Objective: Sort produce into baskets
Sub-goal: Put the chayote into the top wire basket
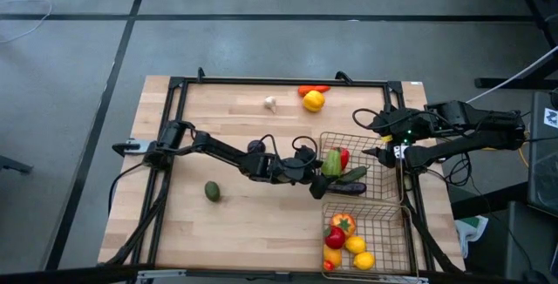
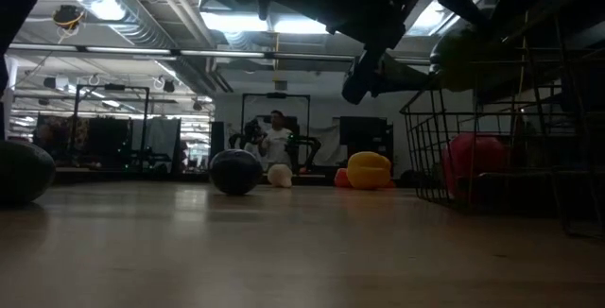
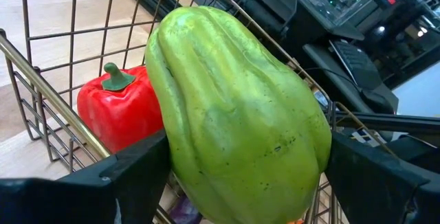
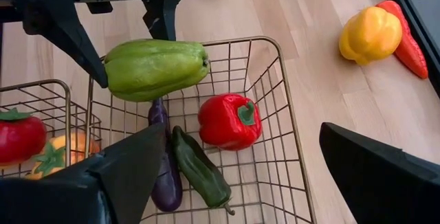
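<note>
Left to right: avocado [image 1: 212, 191] alone on the table [image 1: 235, 223], well left of the baskets. Garlic [image 1: 270, 103], yellow pepper [image 1: 313, 101] and a red piece [image 1: 307, 90] near the far edge. Left gripper [image 1: 328, 165] clamped on a green squash [image 1: 332, 162], held over the upper basket's [image 1: 385, 136] near-left rim, above red pepper [image 1: 343, 156], eggplant [image 1: 350, 189], dark green pepper [image 1: 353, 175]. Lower basket [image 1: 397, 219] holds tomatoes and lemons. Right gripper [image 1: 370, 152] wide open, empty, at the upper basket's right side. No legible writing.

A pale green squash [image 4: 155, 69] hangs over the rim of the upper basket [image 1: 382, 136], which holds a red pepper [image 4: 229, 121], a purple eggplant [image 4: 166, 176] and a dark green pepper [image 4: 199, 168]; the lower basket [image 1: 403, 236] holds tomatoes and lemons.
</note>
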Available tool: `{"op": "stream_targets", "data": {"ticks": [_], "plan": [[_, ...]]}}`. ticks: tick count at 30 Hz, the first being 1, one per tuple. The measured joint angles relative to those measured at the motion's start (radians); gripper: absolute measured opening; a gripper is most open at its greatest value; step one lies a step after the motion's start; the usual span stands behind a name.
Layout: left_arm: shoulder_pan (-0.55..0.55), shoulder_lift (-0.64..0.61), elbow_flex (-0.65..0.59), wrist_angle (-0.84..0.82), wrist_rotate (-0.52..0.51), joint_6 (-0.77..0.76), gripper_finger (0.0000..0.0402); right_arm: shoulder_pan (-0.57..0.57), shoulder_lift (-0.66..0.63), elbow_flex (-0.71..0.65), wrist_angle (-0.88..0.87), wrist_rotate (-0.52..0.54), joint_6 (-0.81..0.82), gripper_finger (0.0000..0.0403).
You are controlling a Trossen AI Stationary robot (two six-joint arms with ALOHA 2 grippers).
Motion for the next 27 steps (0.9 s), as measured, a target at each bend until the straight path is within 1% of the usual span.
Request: {"op": "stream_targets", "data": {"ticks": [3,9,17,22,24,27], "plan": [[0.0,0.0,0.0,0.0,0.0,0.008,0.0347,0.0,0.0,0.0,0.0,0.0,0.0,0.0383],[0.004,0.0,-0.001,-0.003,0.0,0.096,0.0347,0.0,0.0,0.0,0.0,0.0,0.0,0.0383],[0.005,0.0,-0.001,-0.001,0.0,0.147,0.0348,0.0,0.0,0.0,0.0,0.0,0.0,0.0383],[0.005,0.0,-0.001,0.001,-0.001,0.148,0.0349,0.0,0.0,0.0,0.0,0.0,0.0,0.0383],[0.005,0.0,-0.001,0.005,-0.001,0.15,0.0358,0.0,0.0,0.0,0.0,0.0,0.0,0.0383],[0.005,-0.001,-0.001,0.007,-0.001,0.173,0.0389,0.0,0.0,0.0,0.0,0.0,0.0,0.0383]]}}
